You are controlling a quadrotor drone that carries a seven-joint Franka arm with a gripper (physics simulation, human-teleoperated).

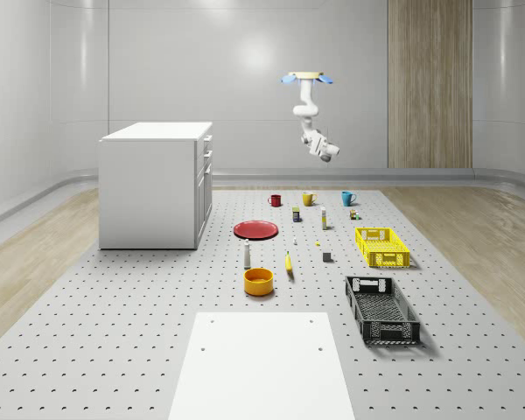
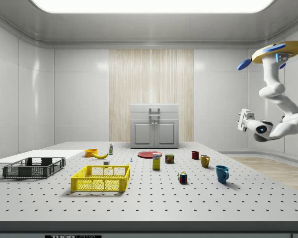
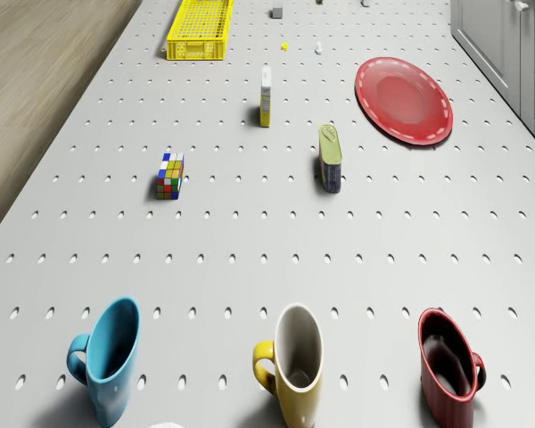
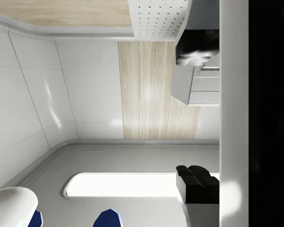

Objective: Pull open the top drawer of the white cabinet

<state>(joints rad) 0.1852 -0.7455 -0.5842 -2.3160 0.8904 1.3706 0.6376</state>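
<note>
The white cabinet (image 1: 155, 185) stands on the perforated table at the whole-scene view's left. Its drawer front faces that view's right, with the top drawer (image 1: 207, 140) just under the cabinet top. From the side, the cabinet (image 2: 154, 126) is at the back centre and the top drawer (image 2: 154, 108) looks closed. The drone (image 1: 306, 79) hovers high beyond the row of mugs at the table's far end. My arm hangs below it, and the gripper (image 1: 327, 154) is in the air, far from the cabinet (image 3: 508, 45), roughly level with its top. In the side view the gripper (image 2: 244, 120) is at the right.
Red (image 3: 448, 366), yellow (image 3: 294, 361) and blue (image 3: 105, 357) mugs stand in front of the drone. A red plate (image 1: 256, 229) lies near the cabinet's drawer side. A can (image 3: 330, 158), Rubik's cube (image 3: 169, 175), yellow crate (image 1: 381, 246), black crate (image 1: 381, 310), orange bowl (image 1: 258, 281) and banana (image 1: 289, 262) are scattered about.
</note>
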